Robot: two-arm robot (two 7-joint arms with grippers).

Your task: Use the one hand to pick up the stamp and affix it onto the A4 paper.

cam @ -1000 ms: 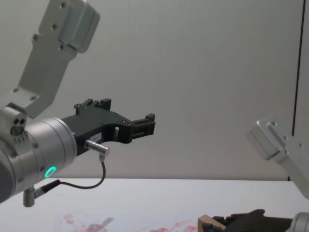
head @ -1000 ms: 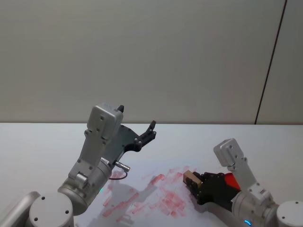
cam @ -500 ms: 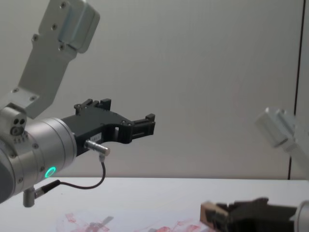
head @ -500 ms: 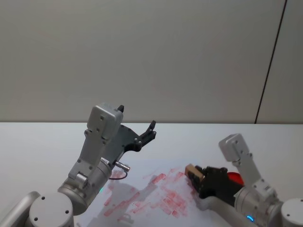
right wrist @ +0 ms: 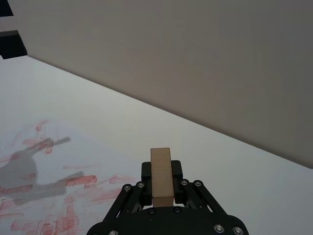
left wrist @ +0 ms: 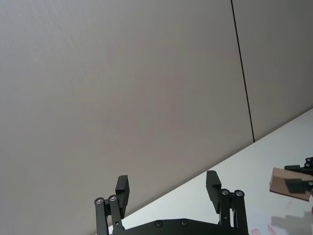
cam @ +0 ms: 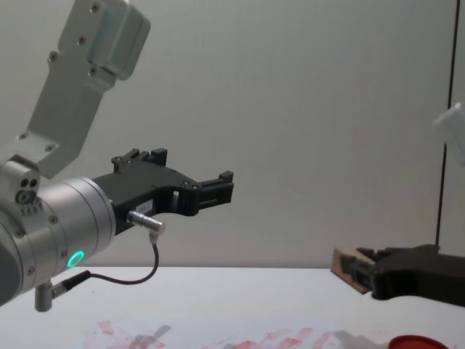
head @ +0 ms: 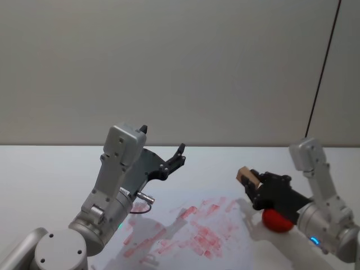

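- Holding the stamp (head: 246,175) clear of the table (head: 50,169), the right gripper (head: 253,184) has both fingers clamped on the block's sides. One end juts free beyond the fingertips. Judged from the task, the block's long underside is the printing face, left unobstructed for pressing.
- Stamp position: in the air at the right of the scene, above the strip between the ink pad and the right margin of the paper. It touches neither, and a shadow falls on the table below.
- Stamp attitude: tilted, with the free end pointing left and slightly upward in the head view. Its printing face is already turned roughly down, so no downward turn of the wrist is needed before any print.
- A4 paper (head: 191,230): lying flat on the table at near centre, to the left of the stamp, with many red prints and smears on it.
- Ink pad (head: 277,220): flat, round and red, on the table at the near right, just beside the paper and partly hidden by the right gripper's body. It is the only holder in the scene. Its red surface is exposed, and how much ink it holds cannot be told.
- Left gripper (left wrist: 167,182): fingers apart and empty, raised high over the left part of the paper and pointing toward the far wall. It is probably parked there to leave the sheet free for the working arm.
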